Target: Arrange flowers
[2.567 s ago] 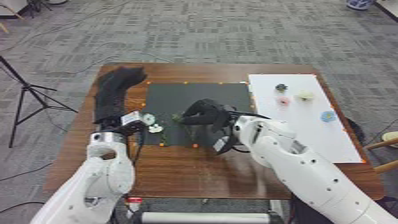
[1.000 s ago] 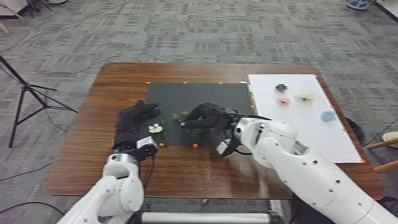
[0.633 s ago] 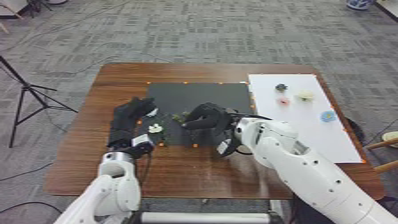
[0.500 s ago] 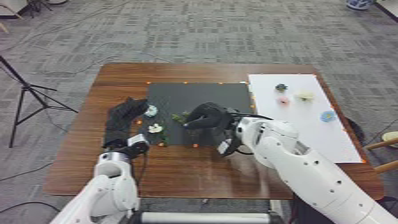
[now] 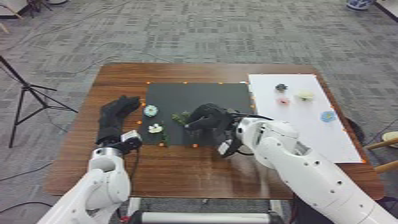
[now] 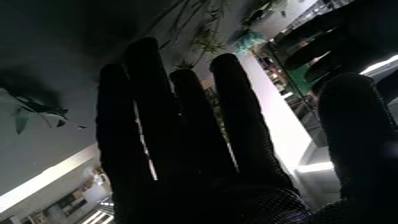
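In the head view my left hand (image 5: 114, 116) is over the wood just left of the black mat (image 5: 197, 91), fingers nearly closed, holding nothing. A pale blue-white flower (image 5: 150, 110) lies on the mat's left side, with a white flower (image 5: 155, 128) on a green stem below it. Green foliage (image 5: 180, 118) lies beside the fingers of my right hand (image 5: 206, 117), which is low over the mat's middle. In the right wrist view my right hand (image 6: 191, 165) has straight fingers, with green sprigs (image 6: 209, 44) beyond their tips and my left hand (image 6: 346, 37) farther off.
On the white board (image 5: 298, 130) at the right are a dark green piece (image 5: 281, 87), a pink flower (image 5: 283, 101), a cream flower (image 5: 305, 95) and a blue flower (image 5: 328, 116). Orange markers line the mat's edges. A tripod (image 5: 34, 90) stands left of the table.
My left hand has moved down, over the wood just left of the mat. My right hand has stayed nearly in place.
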